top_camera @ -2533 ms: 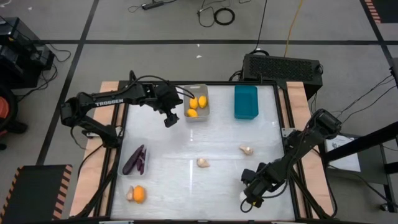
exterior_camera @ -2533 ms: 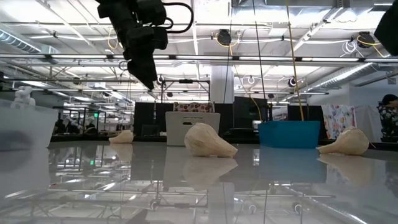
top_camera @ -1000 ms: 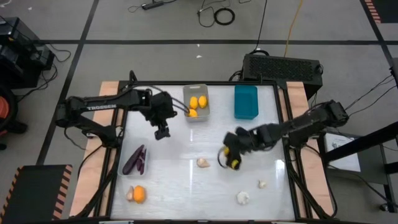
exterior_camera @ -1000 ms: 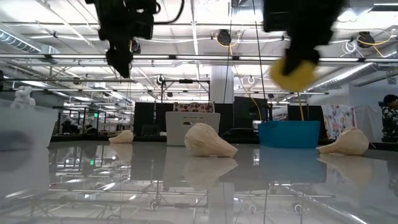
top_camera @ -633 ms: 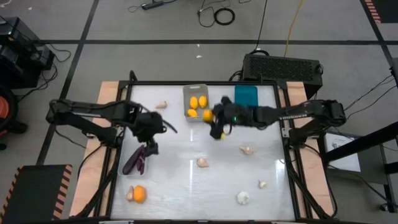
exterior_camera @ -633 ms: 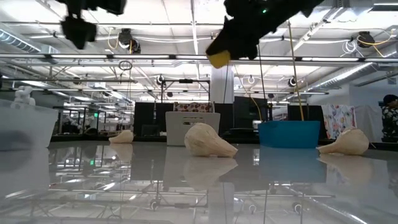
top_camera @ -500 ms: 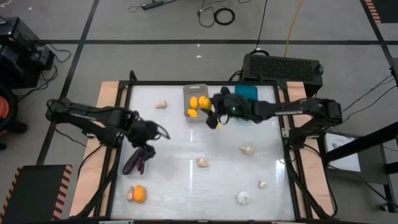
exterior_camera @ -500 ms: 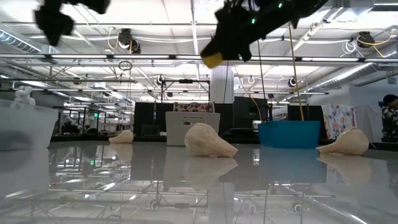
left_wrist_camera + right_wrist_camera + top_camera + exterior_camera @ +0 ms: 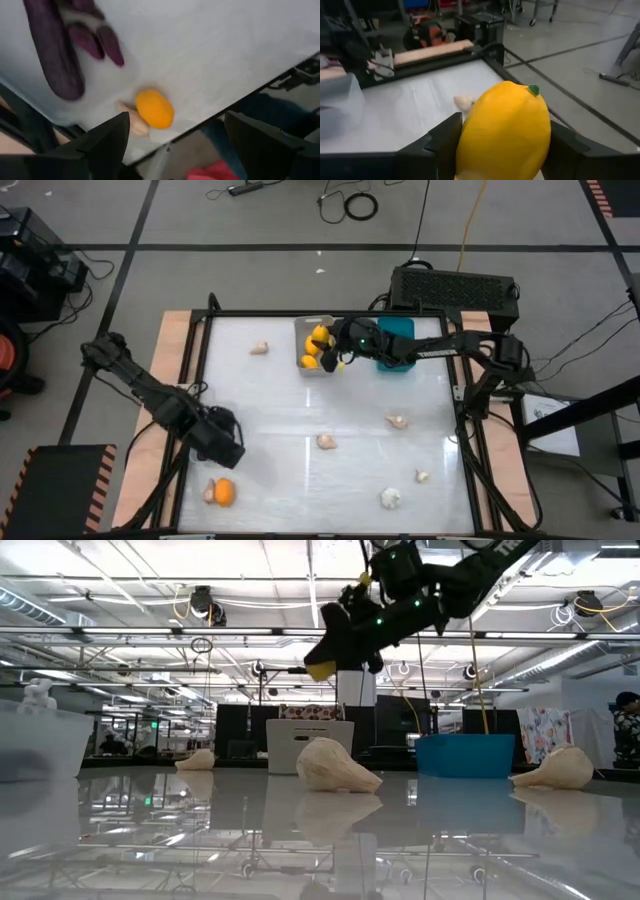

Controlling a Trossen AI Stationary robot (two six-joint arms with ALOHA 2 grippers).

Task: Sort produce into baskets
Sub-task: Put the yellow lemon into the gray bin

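Observation:
My right gripper (image 9: 335,360) is shut on a yellow lemon (image 9: 505,130) and hangs over the light grey bin (image 9: 318,322), which holds other yellow fruits (image 9: 319,335). The lemon also shows in the low view (image 9: 320,668). My left gripper (image 9: 228,445) is open and empty above the clear bin (image 9: 40,745) at the near left, over the purple eggplants (image 9: 50,55). An orange fruit (image 9: 222,492) and a garlic bulb (image 9: 208,494) lie on the table nearer than it. The teal bin (image 9: 400,330) stands to the right of the grey one. My right gripper pinches the lemon's two sides (image 9: 470,135) between its two fingers (image 9: 440,145). The lemon's stem end (image 9: 534,90) points away from the wrist. The lemon is lifted clear of the table and the bin.
Garlic bulbs lie loose on the table: one at the far left (image 9: 259,348), one in the middle (image 9: 326,441), and others to the right (image 9: 397,421) and near right (image 9: 390,498). A black vented box (image 9: 455,285) stands beyond the far edge.
My right gripper has carried the lemon from the table's near right toward the far edge and left, up to the grey bin. My left gripper has gone from beside the grey bin toward the near left, down over the clear bin.

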